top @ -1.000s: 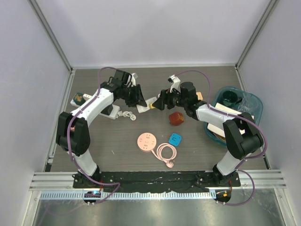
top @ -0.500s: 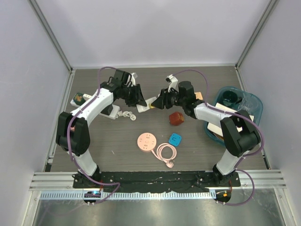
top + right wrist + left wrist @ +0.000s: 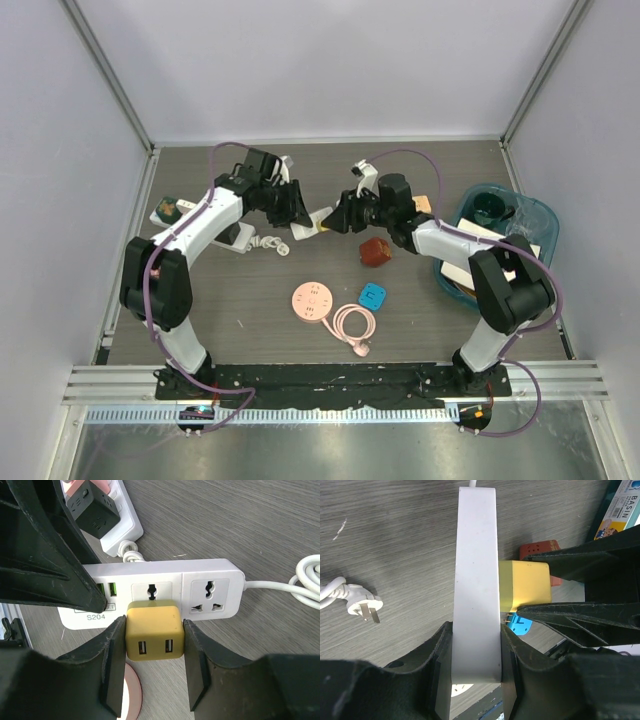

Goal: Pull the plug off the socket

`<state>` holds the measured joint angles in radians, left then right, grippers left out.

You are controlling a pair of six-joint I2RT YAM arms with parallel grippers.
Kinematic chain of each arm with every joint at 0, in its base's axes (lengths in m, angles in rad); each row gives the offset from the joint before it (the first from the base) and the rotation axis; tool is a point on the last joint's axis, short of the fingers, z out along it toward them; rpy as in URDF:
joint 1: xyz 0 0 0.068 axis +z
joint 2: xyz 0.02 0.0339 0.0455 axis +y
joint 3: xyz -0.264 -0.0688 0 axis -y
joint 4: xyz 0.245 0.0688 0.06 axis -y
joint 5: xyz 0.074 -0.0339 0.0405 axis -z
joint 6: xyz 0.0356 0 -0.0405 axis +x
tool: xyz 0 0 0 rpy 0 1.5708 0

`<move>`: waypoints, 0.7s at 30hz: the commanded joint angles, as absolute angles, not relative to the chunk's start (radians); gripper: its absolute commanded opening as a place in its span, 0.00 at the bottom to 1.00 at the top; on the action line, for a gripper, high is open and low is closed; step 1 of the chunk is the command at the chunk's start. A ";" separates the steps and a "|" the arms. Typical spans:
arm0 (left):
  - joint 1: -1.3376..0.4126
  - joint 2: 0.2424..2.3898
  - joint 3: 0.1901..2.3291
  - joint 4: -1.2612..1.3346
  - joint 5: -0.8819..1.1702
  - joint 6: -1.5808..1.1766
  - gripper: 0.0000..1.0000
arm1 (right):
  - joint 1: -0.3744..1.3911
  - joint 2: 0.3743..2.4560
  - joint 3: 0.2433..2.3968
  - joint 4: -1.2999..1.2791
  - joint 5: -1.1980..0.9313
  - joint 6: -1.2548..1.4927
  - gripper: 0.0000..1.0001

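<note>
Now: left gripper (image 3: pixel 476 652) clamped narrow on white rectangular plastic power strip (image 3: pixel 476 555). Opposite, right gripper (image 3: pixel 154 647) closed snug on yellow cube USB plug (image 3: pixel 152 627), plug seated in strip's socket between its fingers. Risk: off-axis pull slips pads; hard tug drags strip from left grip.

We see a yellow cube plug (image 3: pixel 152 632) w/ 2 USB ports, flush against mid section of a white power strip (image 3: pixel 200 592).
</note>
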<state>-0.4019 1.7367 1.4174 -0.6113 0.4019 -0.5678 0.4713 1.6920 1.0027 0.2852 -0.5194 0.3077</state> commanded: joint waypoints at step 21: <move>-0.417 1.749 1.488 -0.706 0.184 -0.532 0.00 | 0.416 1.526 0.999 0.273 -0.451 0.265 0.01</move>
